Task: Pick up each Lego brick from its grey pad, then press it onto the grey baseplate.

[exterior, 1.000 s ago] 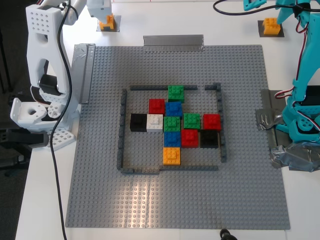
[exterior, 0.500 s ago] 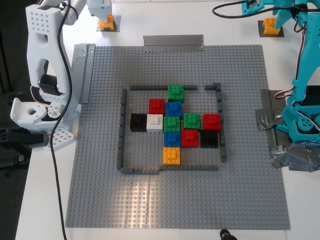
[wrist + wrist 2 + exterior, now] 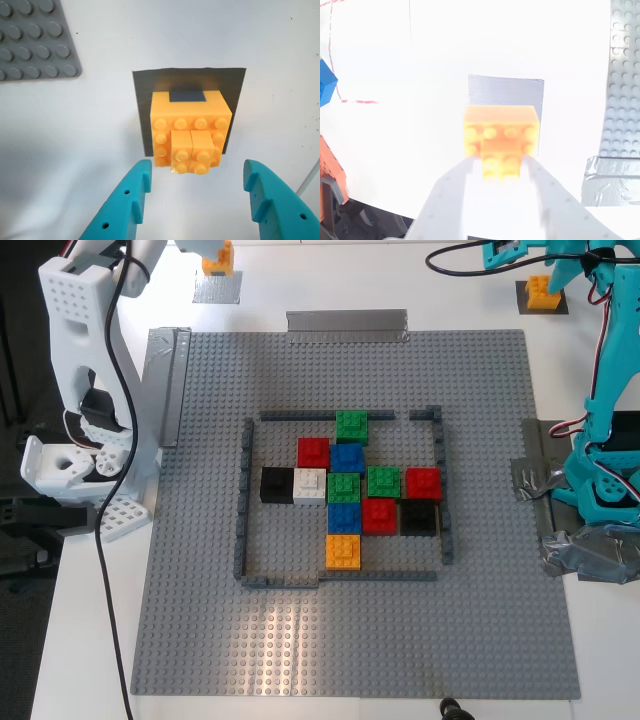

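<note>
My second gripper (image 3: 502, 172) clamps orange brick (image 3: 501, 135) – pale grey pad (image 3: 506, 90) behind it.

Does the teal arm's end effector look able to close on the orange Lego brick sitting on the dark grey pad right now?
Probably yes. My first end effector is open, its teal fingers apart and short of the orange studded Lego brick on the dark grey pad; nothing lies between.

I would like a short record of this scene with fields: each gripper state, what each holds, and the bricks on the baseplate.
first gripper: open, empty, near the orange brick on its dark pad
second gripper: shut on a second orange brick, lifted above the pale pad
baseplate: one orange brick on baseplate inside the frame, beside other coloured bricks
</note>
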You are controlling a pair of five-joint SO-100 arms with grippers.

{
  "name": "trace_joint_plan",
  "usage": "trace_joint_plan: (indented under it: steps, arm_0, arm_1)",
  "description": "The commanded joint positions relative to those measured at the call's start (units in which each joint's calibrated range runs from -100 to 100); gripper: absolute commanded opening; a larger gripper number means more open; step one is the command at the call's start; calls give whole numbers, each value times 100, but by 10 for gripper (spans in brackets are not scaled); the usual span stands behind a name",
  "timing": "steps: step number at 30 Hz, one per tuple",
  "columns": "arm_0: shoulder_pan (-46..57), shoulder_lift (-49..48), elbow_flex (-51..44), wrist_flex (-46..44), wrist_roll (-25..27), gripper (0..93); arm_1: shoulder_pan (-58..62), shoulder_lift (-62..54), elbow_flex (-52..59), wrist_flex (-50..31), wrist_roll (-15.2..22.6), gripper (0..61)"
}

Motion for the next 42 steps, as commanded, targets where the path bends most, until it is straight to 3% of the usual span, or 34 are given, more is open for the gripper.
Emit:
trace_joint_plan:
  steps: [1,7,14,23,35,42]
  arm_0:
    - [36,-46,-147,-8,32,204]
    - [43,75,-165,-8,32,204]
    - [115,169,-192,-89,37,204]
    - [123,169,-174,-244,12,126]
    - [253,169,-156,-391,-2,125]
    - [246,143,-156,-391,42,47]
  arm_1:
    - [271,-1357,325,306,-220,3]
    - [736,-2241,1057,908,-782,2]
    - [1548,-3606,2727,1071,-1285,2]
    - [2890,-4645,4343,1128,-1954,2]
    - [4189,-4782,5129,851,-2174,1]
    - [4871,-4714,5797,314,-2139,1]
